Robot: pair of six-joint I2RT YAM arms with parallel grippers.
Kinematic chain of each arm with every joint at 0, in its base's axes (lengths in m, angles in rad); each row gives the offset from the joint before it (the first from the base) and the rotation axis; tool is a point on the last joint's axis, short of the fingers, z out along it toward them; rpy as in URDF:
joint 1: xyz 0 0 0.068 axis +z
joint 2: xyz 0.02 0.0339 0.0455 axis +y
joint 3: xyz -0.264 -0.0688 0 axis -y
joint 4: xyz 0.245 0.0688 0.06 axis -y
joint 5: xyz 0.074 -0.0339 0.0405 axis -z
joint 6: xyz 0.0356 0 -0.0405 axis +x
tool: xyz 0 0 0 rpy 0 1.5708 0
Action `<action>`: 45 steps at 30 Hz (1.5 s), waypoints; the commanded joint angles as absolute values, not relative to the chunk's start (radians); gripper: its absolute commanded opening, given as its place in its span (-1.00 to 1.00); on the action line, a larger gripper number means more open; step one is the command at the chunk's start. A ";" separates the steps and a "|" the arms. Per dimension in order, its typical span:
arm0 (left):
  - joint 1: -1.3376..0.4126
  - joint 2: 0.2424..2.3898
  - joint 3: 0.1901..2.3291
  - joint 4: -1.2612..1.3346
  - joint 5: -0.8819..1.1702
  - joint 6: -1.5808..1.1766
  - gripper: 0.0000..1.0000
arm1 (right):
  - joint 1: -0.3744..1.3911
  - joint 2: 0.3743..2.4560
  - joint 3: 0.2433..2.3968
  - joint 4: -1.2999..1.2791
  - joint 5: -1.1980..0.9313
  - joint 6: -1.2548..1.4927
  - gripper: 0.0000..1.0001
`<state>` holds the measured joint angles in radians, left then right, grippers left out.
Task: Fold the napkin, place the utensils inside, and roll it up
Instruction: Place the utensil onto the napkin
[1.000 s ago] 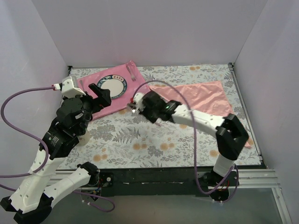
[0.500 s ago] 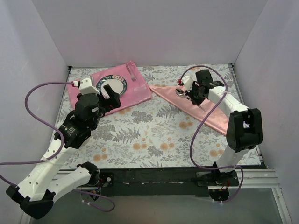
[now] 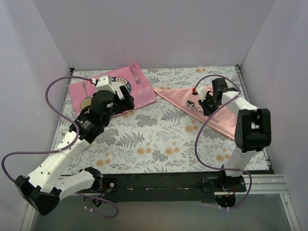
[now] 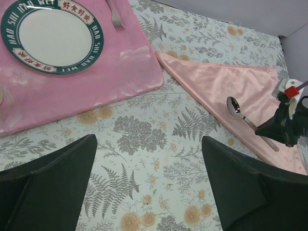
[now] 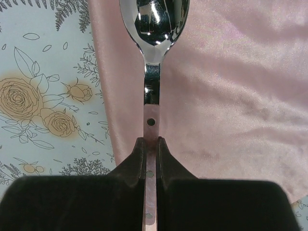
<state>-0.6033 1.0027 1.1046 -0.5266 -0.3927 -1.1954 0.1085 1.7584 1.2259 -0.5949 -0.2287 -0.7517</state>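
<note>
While over napkin [image 5: 231,96], spoon [image 5: 153,29] between right fingers [image 5: 132,163]

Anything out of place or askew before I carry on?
Nothing spilled or damaged. Only the pink mat lies askew on the table, plate and fork on it. The napkin is a flat triangle; the right gripper holds the spoon straight.

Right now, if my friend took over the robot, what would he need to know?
Left gripper: open, empty, above the table near the mat.
Right gripper: shut on the spoon, over the napkin.
Napkin: a triangle at the right, looks folded.
Fork: on the mat by the plate.
Done: the fold, it seems.
To do: set the spoon down, fetch the fork, roll up.
</note>
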 commanded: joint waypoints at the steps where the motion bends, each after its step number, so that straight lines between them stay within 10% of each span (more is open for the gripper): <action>1: -0.600 1.020 1.118 -0.491 -0.350 -1.209 0.81 | 0.095 1.773 1.241 -0.571 -0.299 -0.796 -0.97; 45: -0.589 1.049 1.134 -0.486 -0.278 -1.215 0.81 | 0.092 1.799 1.197 -0.609 -0.238 -0.828 -0.97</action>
